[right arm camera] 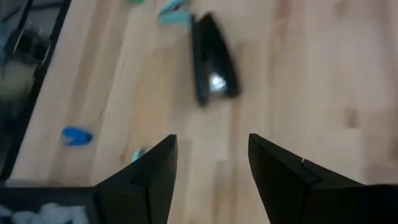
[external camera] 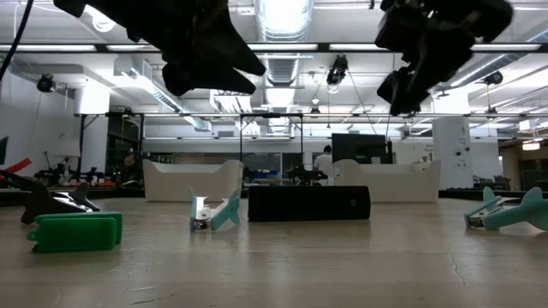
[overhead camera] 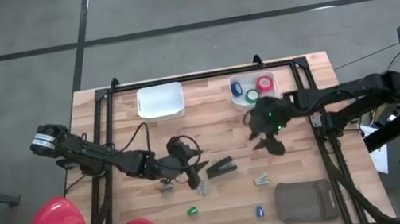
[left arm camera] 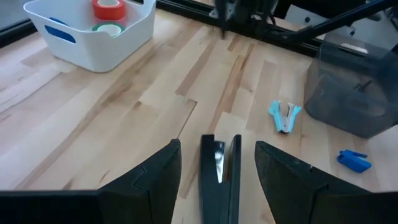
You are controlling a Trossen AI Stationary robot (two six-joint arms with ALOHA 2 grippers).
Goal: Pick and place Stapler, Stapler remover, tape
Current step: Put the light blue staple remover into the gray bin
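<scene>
Plainly we are at the approach to the stapler (overhead camera: 223,168), judging by how things lie: our left pincer (overhead camera: 196,174) hovers just beside its left end with the fingers spread and nothing between them, and in the left wrist view the black body sits straight ahead in the gap, so the next move seems to call for a short descent, a squeeze across its narrow sides, and then a lift toward a bin. We read the stapler itself as a small black wedge lying flat near the middle of the wooden tabletop (overhead camera: 210,126), with a shiny metal strip along one face (seen from table height it is a plain dark bar). Farther right, a teal staple remover (overhead camera: 261,179) lies apart on the boards. Our right pincer (overhead camera: 271,146) hangs above the tabletop, released and empty, just in front of the white bin (overhead camera: 240,102) where the tape (overhead camera: 264,83) rolls, red, blue and green, already sit.
</scene>
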